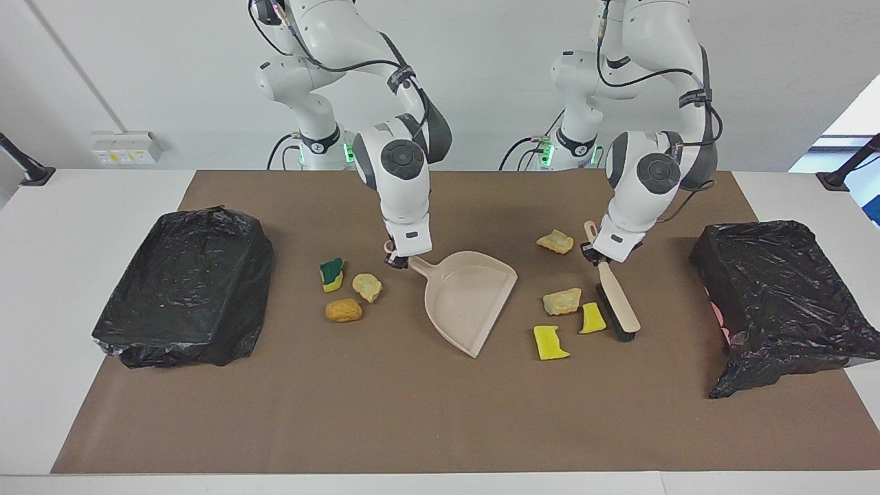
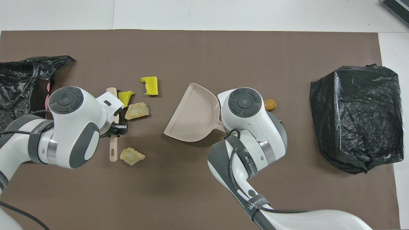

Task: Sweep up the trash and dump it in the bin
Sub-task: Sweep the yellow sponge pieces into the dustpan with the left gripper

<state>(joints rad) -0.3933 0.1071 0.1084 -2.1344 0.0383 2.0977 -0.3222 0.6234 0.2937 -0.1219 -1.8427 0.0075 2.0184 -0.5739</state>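
Pincers grip tools: right pincer [image 1: 397, 262] clamps dustpan [image 1: 469, 297] handle, left pincer [image 1: 595, 256] clamps brush [image 1: 617, 304].
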